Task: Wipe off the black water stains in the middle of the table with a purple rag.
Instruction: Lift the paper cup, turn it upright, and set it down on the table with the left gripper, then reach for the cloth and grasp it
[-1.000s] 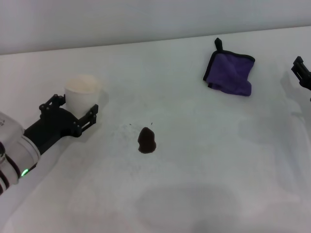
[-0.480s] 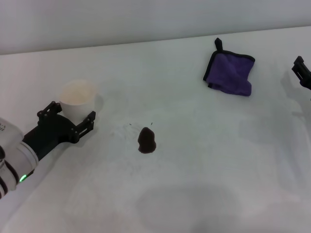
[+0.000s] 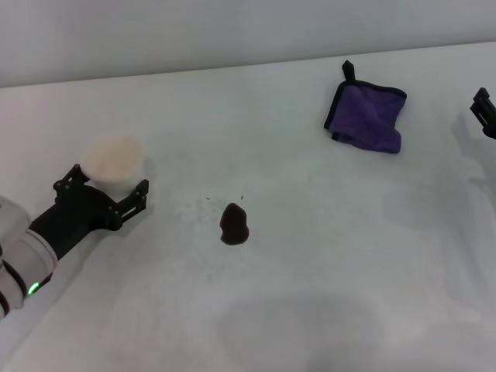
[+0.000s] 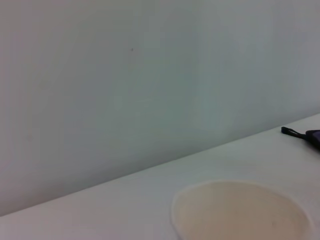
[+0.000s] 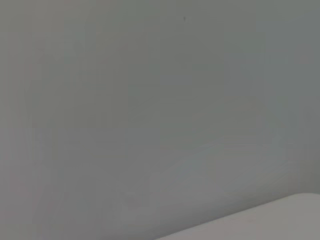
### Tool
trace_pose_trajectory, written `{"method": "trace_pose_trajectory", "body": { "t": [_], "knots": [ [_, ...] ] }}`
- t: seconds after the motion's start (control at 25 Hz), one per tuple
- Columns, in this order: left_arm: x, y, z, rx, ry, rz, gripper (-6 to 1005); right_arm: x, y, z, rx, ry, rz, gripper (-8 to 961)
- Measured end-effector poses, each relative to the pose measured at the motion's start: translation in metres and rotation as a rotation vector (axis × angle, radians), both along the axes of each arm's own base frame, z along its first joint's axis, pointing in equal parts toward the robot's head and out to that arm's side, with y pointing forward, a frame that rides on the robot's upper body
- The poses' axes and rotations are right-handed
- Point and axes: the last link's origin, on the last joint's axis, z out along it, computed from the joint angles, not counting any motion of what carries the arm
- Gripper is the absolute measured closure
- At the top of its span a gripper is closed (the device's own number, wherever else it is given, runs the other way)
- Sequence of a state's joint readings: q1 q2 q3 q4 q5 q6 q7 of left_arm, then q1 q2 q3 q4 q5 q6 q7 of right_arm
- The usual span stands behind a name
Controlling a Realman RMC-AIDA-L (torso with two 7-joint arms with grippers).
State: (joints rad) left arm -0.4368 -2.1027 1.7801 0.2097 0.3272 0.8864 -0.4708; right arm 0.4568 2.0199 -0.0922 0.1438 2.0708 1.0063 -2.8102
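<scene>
The black water stain (image 3: 234, 224) is a small dark blot with fine specks around it, in the middle of the white table (image 3: 325, 256). The purple rag (image 3: 367, 115), black-edged with a corner loop, lies crumpled at the far right, with nothing touching it; its loop also shows in the left wrist view (image 4: 300, 134). My left gripper (image 3: 107, 180) is at the left, shut on a white paper cup (image 3: 113, 157), well left of the stain. The cup's rim shows low in the left wrist view (image 4: 240, 210). My right gripper (image 3: 485, 112) is at the right edge, right of the rag, mostly cut off.
A plain grey wall (image 3: 232, 31) runs behind the table's far edge. The right wrist view shows only that wall and a corner of the table (image 5: 300, 212).
My left gripper has carried the paper cup to the left, away from the stain. My right gripper has shifted slightly toward the right edge. The rag and stain have not moved.
</scene>
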Motion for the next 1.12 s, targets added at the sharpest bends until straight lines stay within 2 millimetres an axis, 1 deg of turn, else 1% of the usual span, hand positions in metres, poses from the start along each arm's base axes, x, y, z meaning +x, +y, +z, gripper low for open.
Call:
{"method": "trace_pose_trajectory", "body": {
  "t": [0.2,0.56,0.72,0.96,1.12],
  "knots": [
    [0.001,-0.001,-0.002,-0.008,0.003,-0.007,135,0.001,0.000,0.001,0.002,-0.002,-0.002,86],
    [-0.005,-0.005,0.003,0.023,-0.035,0.032,127,0.001,0.000,0.002,0.003,-0.004,-0.001,87],
    [-0.009,-0.011,0.003,0.027,-0.040,0.045,127,0.001,0.000,0.002,0.003,-0.004,0.000,87],
    [-0.009,-0.020,-0.004,-0.010,-0.028,0.030,127,0.001,0.000,0.002,0.002,-0.006,0.002,87],
    [-0.012,-0.029,-0.004,-0.007,-0.041,0.038,127,-0.001,0.001,0.002,-0.002,-0.008,0.008,87]
  ]
}}
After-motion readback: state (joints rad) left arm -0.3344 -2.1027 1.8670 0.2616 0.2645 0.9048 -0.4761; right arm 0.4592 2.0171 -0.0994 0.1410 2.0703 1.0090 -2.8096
